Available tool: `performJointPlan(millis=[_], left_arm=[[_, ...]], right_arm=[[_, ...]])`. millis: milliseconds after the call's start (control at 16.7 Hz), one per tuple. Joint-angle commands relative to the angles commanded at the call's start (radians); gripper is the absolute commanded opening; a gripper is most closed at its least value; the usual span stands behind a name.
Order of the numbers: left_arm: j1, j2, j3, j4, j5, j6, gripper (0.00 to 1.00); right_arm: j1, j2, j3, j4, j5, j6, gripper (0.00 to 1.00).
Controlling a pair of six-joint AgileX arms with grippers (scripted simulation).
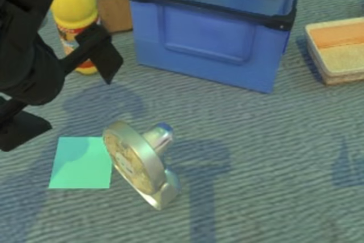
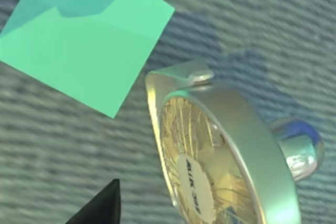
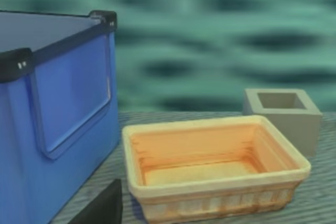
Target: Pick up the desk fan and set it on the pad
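The desk fan (image 1: 139, 160) is a silver ring with a tan-gold grille and a blue-tipped rear cylinder. It stands tilted on its small foot on the table, left of centre. The mint-green pad (image 1: 82, 163) lies flat just to its left, its right edge meeting the fan's ring in the top view. In the left wrist view the fan (image 2: 231, 156) is beside the pad (image 2: 84, 40), not on it. My left gripper (image 1: 62, 92) hangs open above and behind the pad, holding nothing; one fingertip (image 2: 105, 208) shows. My right gripper is outside the top view; one fingertip (image 3: 107, 203) shows.
A big blue crate (image 1: 216, 27) stands at the back centre. A yellow bottle (image 1: 74, 4) and a brown board (image 1: 116, 12) are at the back left. A tan-orange tray (image 1: 338, 49) sits at the back right, with a grey box (image 3: 283, 114) behind it.
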Motion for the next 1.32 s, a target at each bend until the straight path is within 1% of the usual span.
performJointPlan(millis=[180, 300, 420, 540, 960, 1320], left_arm=[[-0.079, 0.233, 0.208, -0.172, 0.001, -0.178, 1.00], [-0.120, 0.349, 0.311, -0.262, 0.000, -0.267, 1.00], [-0.148, 0.430, 0.377, -0.327, 0.000, -0.328, 1.00], [-0.163, 0.470, 0.406, -0.361, 0.000, -0.358, 1.00], [-0.161, 0.473, 0.389, -0.345, 0.000, -0.359, 1.00], [-0.162, 0.482, 0.234, -0.181, 0.000, -0.359, 1.00]], right_arm=[[0.000, 0.000, 0.000, 0.000, 0.000, 0.000, 1.00], [0.000, 0.000, 0.000, 0.000, 0.000, 0.000, 1.00], [0.000, 0.000, 0.000, 0.000, 0.000, 0.000, 1.00], [0.000, 0.000, 0.000, 0.000, 0.000, 0.000, 1.00], [0.000, 0.000, 0.000, 0.000, 0.000, 0.000, 1.00], [0.000, 0.000, 0.000, 0.000, 0.000, 0.000, 1.00]])
